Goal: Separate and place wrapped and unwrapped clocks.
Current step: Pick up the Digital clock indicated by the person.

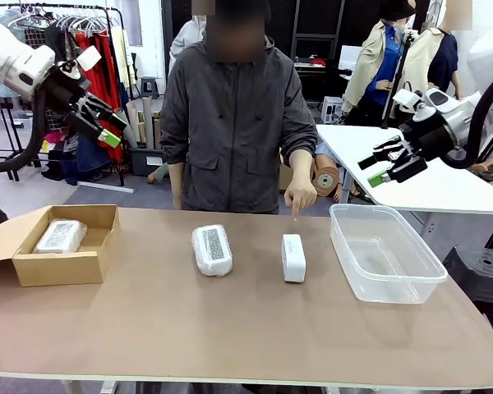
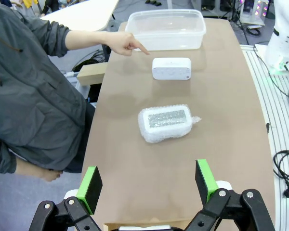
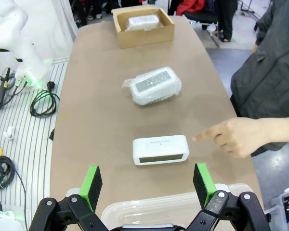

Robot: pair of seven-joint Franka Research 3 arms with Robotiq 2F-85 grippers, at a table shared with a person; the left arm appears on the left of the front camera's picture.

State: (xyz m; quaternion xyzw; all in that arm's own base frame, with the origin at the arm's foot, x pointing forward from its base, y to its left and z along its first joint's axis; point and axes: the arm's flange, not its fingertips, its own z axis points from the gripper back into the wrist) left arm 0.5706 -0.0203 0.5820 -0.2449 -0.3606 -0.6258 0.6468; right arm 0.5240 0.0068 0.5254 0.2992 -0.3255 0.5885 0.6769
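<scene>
Going by the hand point(image 1: 300, 195) pointing at it, guessing the bare clock point(image 1: 293, 257) goes next: sits right of the tabletop's point(image 1: 230, 328) middle, just beside the tub point(image 1: 343, 238) at the right edge. Best to bring the right pincer point(image 1: 376, 168) (wide open, empty) straight down across its narrow width, clear of that finger. Left pincer point(image 1: 115, 129) also wide, holding nothing. Counting two wrapped clocks, one mid-tabletop point(image 1: 212, 249), one point(image 1: 60, 236) inside the box point(image 1: 99, 246) at the left edge; one bare clock, one box, one tub.

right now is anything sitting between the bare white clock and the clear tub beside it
Nothing visible. Only bare table lies between the white clock and the clear tub. The person's hand points at the clock's far end, beside that gap, not in it.
</scene>
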